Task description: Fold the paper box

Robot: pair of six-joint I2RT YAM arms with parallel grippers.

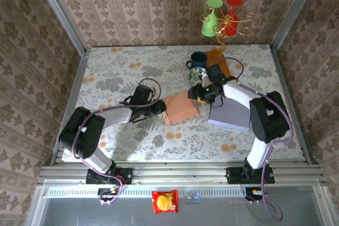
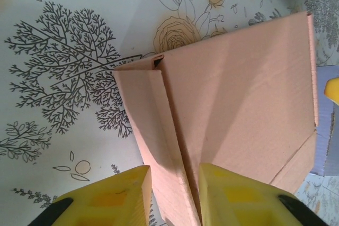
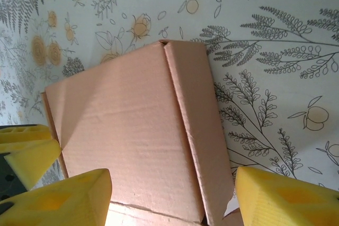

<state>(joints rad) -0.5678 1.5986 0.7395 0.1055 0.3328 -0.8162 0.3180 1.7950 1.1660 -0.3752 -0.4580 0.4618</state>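
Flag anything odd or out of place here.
A red snack packet lies off the table, on the grey ledge at the near edge. The box sits askew, with a gap at one folded corner.

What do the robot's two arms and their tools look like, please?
The left arm and right arm have bulky black joints, pale grey links and thin purple cables looping alongside. The left tool and right tool each carry chunky yellow foam-like pads on black mounts.

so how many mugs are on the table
1: a dark blue mug toward the far edge of the table, and the white piece with green leaf print right in front of it is a bowl. The right arm could hide more.
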